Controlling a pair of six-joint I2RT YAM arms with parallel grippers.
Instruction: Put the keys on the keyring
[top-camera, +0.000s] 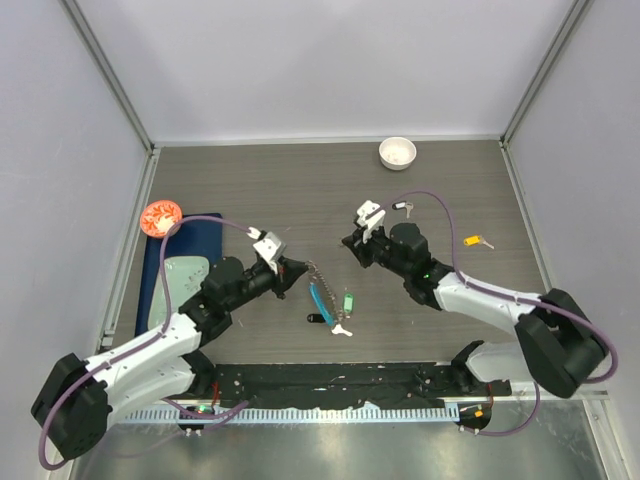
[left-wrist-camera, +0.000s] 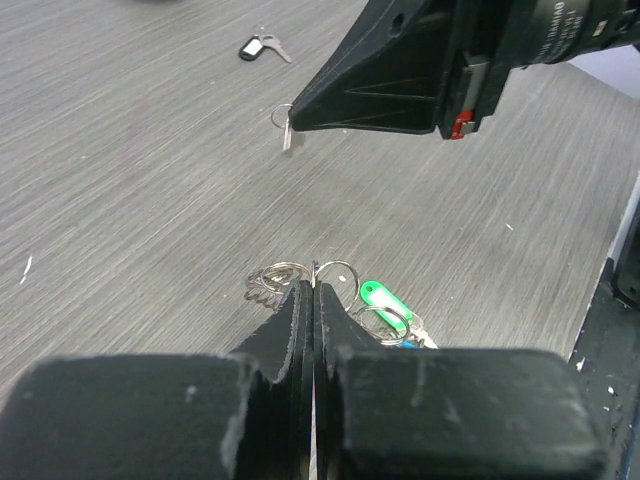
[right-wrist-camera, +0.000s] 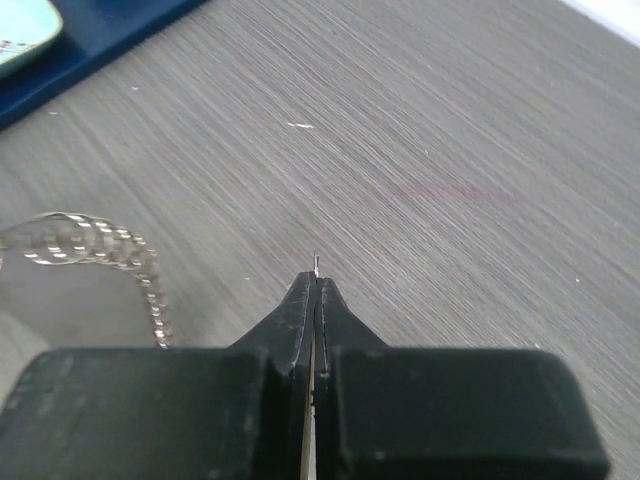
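Note:
The keyring (top-camera: 318, 285) is a silver chain loop with a blue segment (top-camera: 317, 298), hanging over mid-table. My left gripper (top-camera: 296, 268) is shut on a metal ring at the chain's end (left-wrist-camera: 315, 268). On the loop's far part are a green-tagged key (top-camera: 348, 301), a black tag (top-camera: 320, 319) and a plain silver key (top-camera: 343, 328). My right gripper (top-camera: 350, 240) hovers just right of the left one, shut on a small plain key (left-wrist-camera: 287, 130) that hangs from its tip; only a metal sliver (right-wrist-camera: 316, 262) shows in the right wrist view. The chain (right-wrist-camera: 100, 245) hangs to its left.
A black-tagged key (top-camera: 402, 208) and a yellow-tagged key (top-camera: 480, 241) lie loose on the right. A small white bowl (top-camera: 397, 152) stands at the back. At the left a blue mat (top-camera: 165, 262) carries a pale green piece (top-camera: 185, 280), with an orange disc (top-camera: 160, 216) at its far end.

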